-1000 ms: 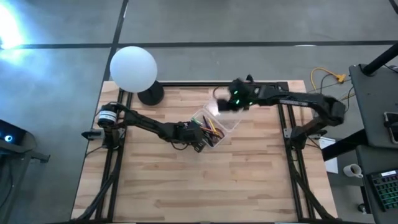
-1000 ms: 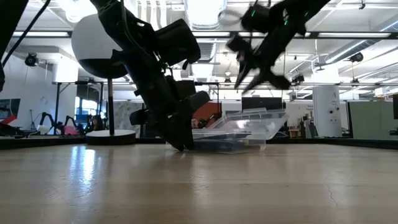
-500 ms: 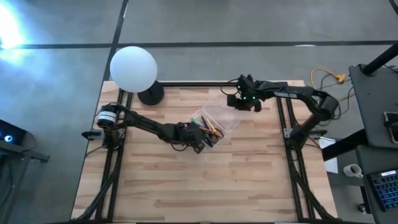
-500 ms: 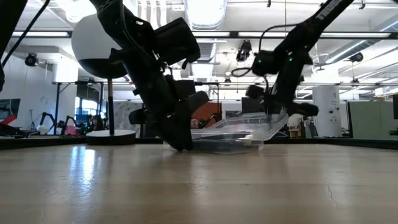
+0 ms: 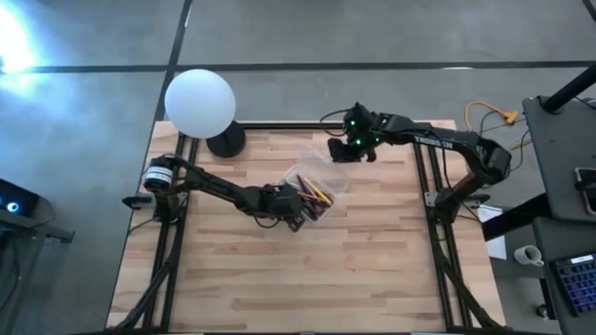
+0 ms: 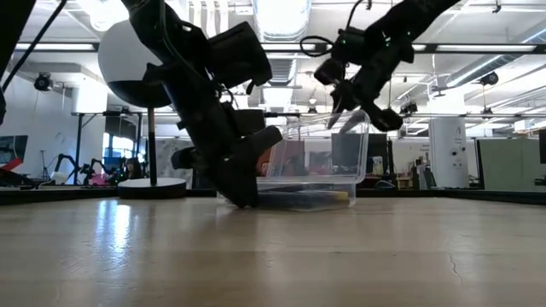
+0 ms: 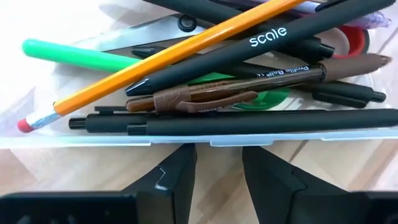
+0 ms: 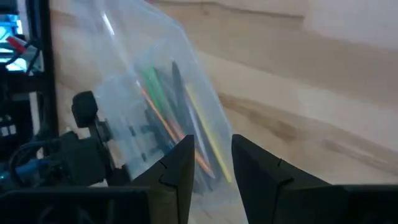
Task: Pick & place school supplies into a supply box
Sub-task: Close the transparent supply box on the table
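Left gripper (image 7: 217, 168) low at near rim of small clear plastic rectangular supply box (image 7: 205, 140), fingers narrowly parted, gripping nothing visible. Inside box, just ahead: black pens (image 7: 249, 121), orange pencil (image 7: 161, 56), green pen (image 7: 74, 56). Right gripper (image 5: 341, 150) raised beyond box's far end, fingers narrowly parted, empty.

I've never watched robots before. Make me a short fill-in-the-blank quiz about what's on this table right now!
1. The pens and pencils lie inside a clear plastic ____.
2. The round lamp globe is coloured ____.
3. The left pincer is at the box; the right pincer hangs ____ the table.

Missing words: box; white; above
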